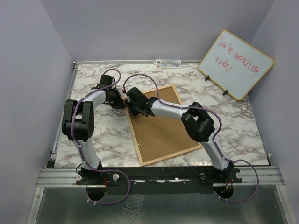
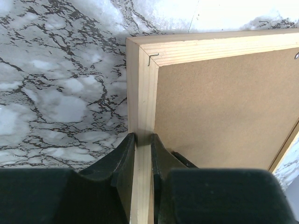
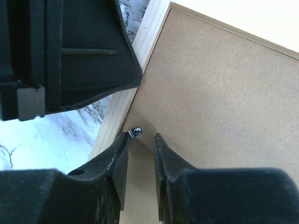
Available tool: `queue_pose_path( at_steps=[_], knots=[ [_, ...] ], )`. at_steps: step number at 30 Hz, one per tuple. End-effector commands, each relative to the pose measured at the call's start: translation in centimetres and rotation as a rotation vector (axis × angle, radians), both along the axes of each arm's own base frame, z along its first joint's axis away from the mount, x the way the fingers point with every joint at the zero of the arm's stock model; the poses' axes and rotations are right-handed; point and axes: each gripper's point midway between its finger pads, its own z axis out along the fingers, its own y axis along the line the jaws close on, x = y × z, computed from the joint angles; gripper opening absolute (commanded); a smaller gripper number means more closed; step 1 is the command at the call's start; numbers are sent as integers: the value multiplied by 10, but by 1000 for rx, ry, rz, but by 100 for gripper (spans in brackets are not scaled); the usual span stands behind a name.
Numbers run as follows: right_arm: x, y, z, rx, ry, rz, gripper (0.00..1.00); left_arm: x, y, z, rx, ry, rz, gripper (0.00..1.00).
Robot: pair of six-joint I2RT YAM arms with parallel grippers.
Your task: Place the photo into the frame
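The frame [image 1: 136, 142] lies face down on the marble table, its light wood rail [image 2: 140, 93] around the brown backing board [image 1: 163, 133]. My left gripper [image 2: 142, 140] is shut on the frame's left rail near the far corner, one jaw on each side of the wood. My right gripper [image 3: 141, 137] hovers open just inside that same rail [image 3: 113, 119], over the backing board [image 3: 219, 93]. Its left jaw touches a small metal tab with a round head [image 3: 136, 131], and nothing sits between its jaws. In the top view both grippers meet at the frame's far left corner [image 1: 125, 100]. The photo is out of view.
A wood-edged whiteboard [image 1: 236, 64] with red writing leans at the back right. A small white label strip [image 1: 168, 62] lies at the table's far edge. Purple walls close in both sides. A metal staple [image 2: 153, 58] sits in the frame's corner.
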Motion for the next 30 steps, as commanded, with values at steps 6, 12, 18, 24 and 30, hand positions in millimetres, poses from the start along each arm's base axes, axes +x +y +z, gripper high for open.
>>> queue_pose_path(
  at_steps=[6, 12, 18, 24, 30],
  knots=[
    [-48, -66, -107, -356, 180, 5, 24, -20, 19, -44, 107, 119, 21, 18],
    [-51, -71, -125, -423, 176, -16, 24, -26, 18, -49, 101, 140, 21, 15],
    [-49, -90, -143, -502, 149, -98, 19, -41, 16, -65, 88, 199, 23, 3],
    [-42, -90, -151, -481, 105, -133, 16, -57, 16, -81, 83, 261, 21, 0],
    [-39, -67, -124, -342, 101, -145, 18, -57, 18, -83, 95, 263, 19, 0]
  ],
)
